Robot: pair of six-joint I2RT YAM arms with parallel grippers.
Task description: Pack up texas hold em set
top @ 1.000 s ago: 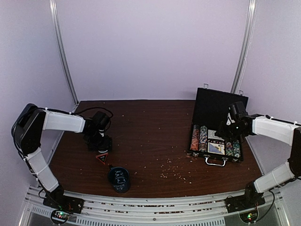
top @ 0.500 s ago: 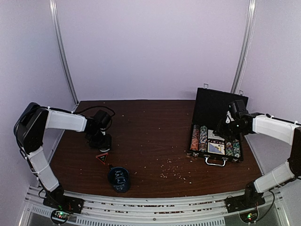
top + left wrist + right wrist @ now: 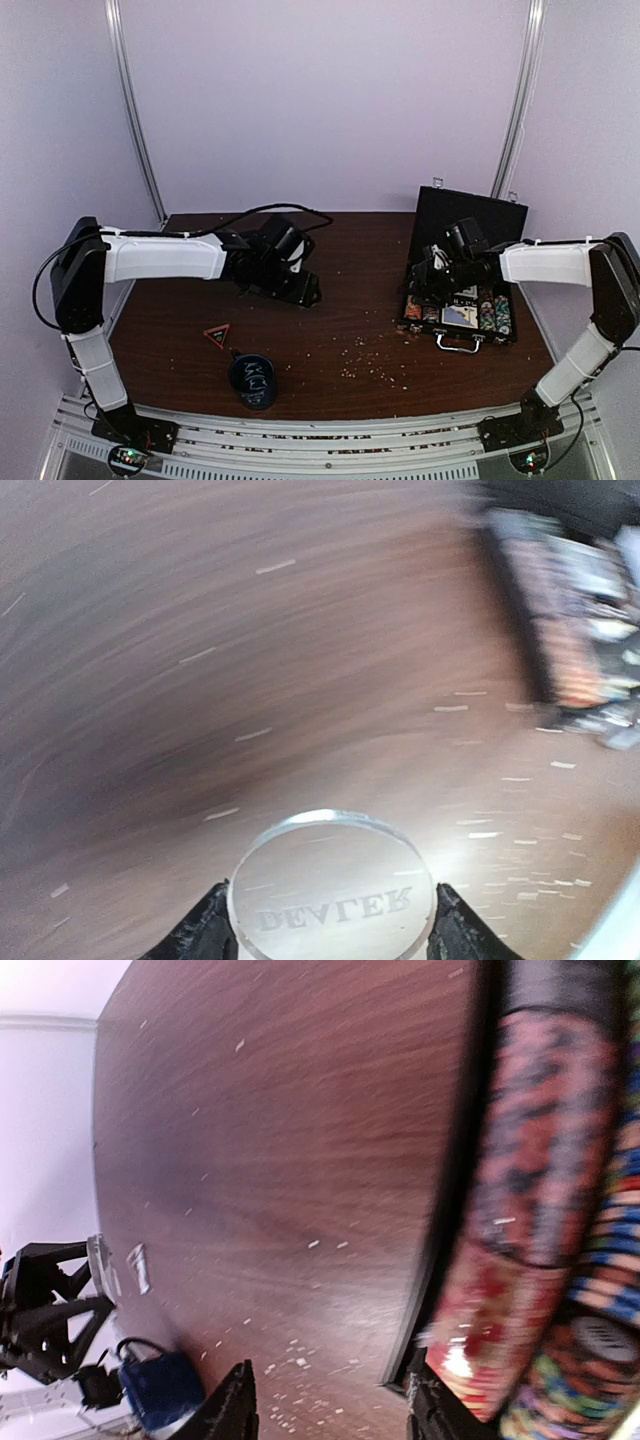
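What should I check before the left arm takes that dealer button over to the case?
1. Dealer button gripped by the left hand: ok, the disc sits between both fingers.
2. Case open: ok, lid stands upright.
3. Drop zone free: not ok, the right hand hangs over the chip rows at the case's left end.
4. Right hand empty: ok, open with nothing in it.
5. Free slot for the button: cannot tell, the inside is blurred.
6. Stray pieces: cannot tell, a red triangular piece lies on the table near the cup; unclear if it belongs.
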